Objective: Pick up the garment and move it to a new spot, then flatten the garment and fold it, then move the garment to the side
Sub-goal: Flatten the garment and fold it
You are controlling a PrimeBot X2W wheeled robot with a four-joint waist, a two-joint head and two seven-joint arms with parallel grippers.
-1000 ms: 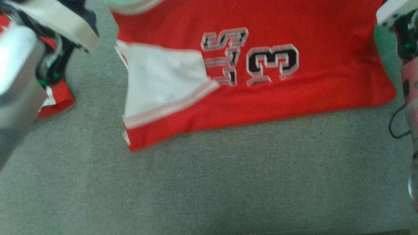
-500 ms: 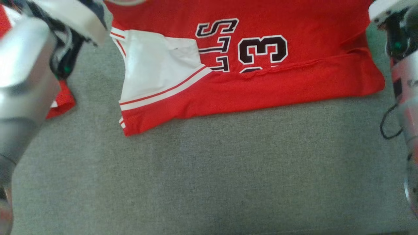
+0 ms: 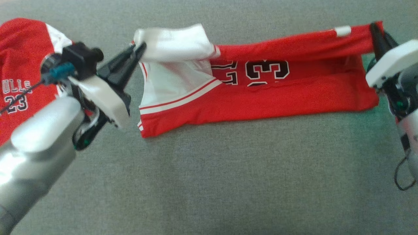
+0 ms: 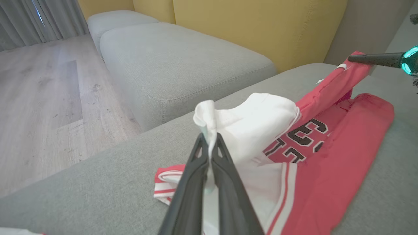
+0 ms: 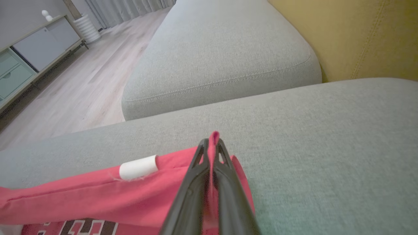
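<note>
The garment (image 3: 277,94) is a red jersey with white side panels and black numbers, lying across the grey cushion (image 3: 209,169). Its far edge is lifted and stretched between my two grippers above the lower half. My left gripper (image 3: 138,49) is shut on the white corner at the left end. The left wrist view shows white cloth (image 4: 261,120) bunched between that gripper's (image 4: 209,138) tips. My right gripper (image 3: 375,31) is shut on the red corner at the right end. In the right wrist view red cloth (image 5: 98,195) sticks up between its (image 5: 212,143) tips, beside a white tag (image 5: 138,167).
A second red jersey (image 3: 19,65) lies at the left of the cushion, partly behind my left arm. Another grey cushion (image 4: 183,62) and a yellow backrest (image 4: 261,29) lie beyond. Wood floor (image 4: 39,98) drops off past the cushion edge, with a cabinet (image 5: 36,55) farther off.
The head view has shifted and now takes in both grippers. The garment's far edge has come up and toward me, stretched between them and covering part of the lettering.
</note>
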